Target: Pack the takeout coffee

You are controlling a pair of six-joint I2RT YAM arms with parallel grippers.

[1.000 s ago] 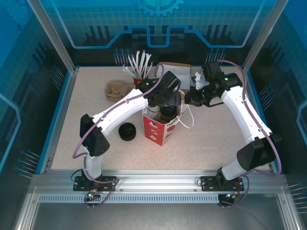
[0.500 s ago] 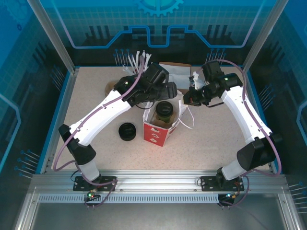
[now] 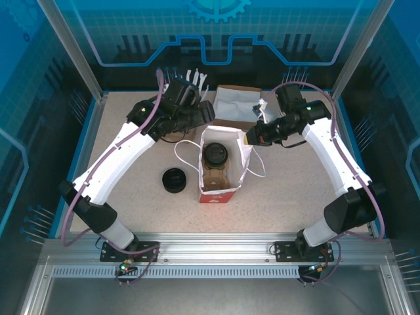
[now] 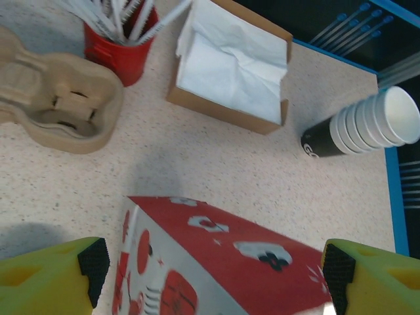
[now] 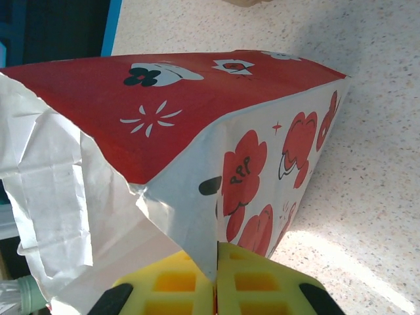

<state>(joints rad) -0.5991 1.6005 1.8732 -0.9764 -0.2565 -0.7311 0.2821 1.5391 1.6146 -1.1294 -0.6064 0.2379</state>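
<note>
The takeout coffee (image 3: 215,156), a dark cup with a round black lid, stands inside the red-and-white paper bag (image 3: 219,190) in the middle of the table. My right gripper (image 3: 252,136) is shut on the bag's right rim; in the right wrist view its yellow fingers (image 5: 170,289) pinch the white paper edge of the bag (image 5: 197,125). My left gripper (image 3: 200,113) hangs open behind and to the left of the bag, holding nothing. In the left wrist view the bag's red side (image 4: 262,256) lies below, between the wide-apart fingers (image 4: 46,279).
A low stack of black lids (image 3: 174,180) sits left of the bag. At the back are a red cup of straws (image 4: 121,39), a cardboard cup carrier (image 4: 56,98), a napkin box (image 4: 230,65) and an upright stack of lidless cups (image 4: 367,125).
My left arm has drawn back from over the bag toward the back left. The cup stays in the bag, which now stands more upright. The right gripper keeps its hold.
</note>
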